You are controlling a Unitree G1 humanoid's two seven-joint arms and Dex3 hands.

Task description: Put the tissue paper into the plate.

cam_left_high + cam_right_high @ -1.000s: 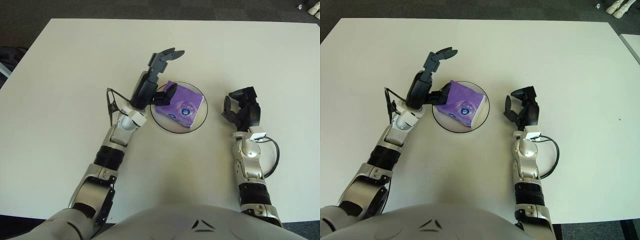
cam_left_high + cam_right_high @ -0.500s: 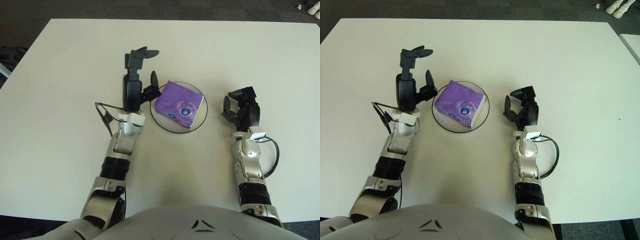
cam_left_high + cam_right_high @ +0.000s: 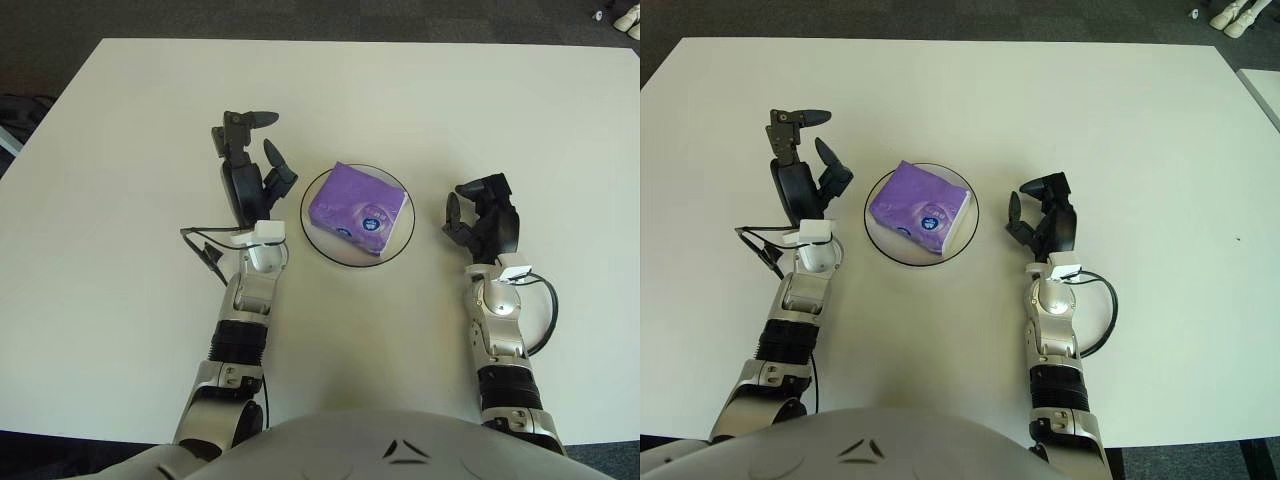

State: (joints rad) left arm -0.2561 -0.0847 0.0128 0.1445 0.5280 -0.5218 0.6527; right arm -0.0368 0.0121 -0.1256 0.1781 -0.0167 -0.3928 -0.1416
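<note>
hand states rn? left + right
Left hand: open, holding nothing, left of the plate.
Right hand: open, fingers relaxed, holding nothing, right of the plate.

The white table (image 3: pixel 420 100) fills most of the view. Dark grey carpet (image 3: pixel 300 18) runs along its far edge at 12 o'clock. At 1 o'clock, in the far corner of the floor, a small white object (image 3: pixel 1235 14) sits, too small to identify.

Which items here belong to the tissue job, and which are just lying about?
Job:
- purple tissue pack, lying in the plate
- plate
- left hand, open, beside the plate

Not involved:
- right hand, parked right of the plate
- white table
</note>
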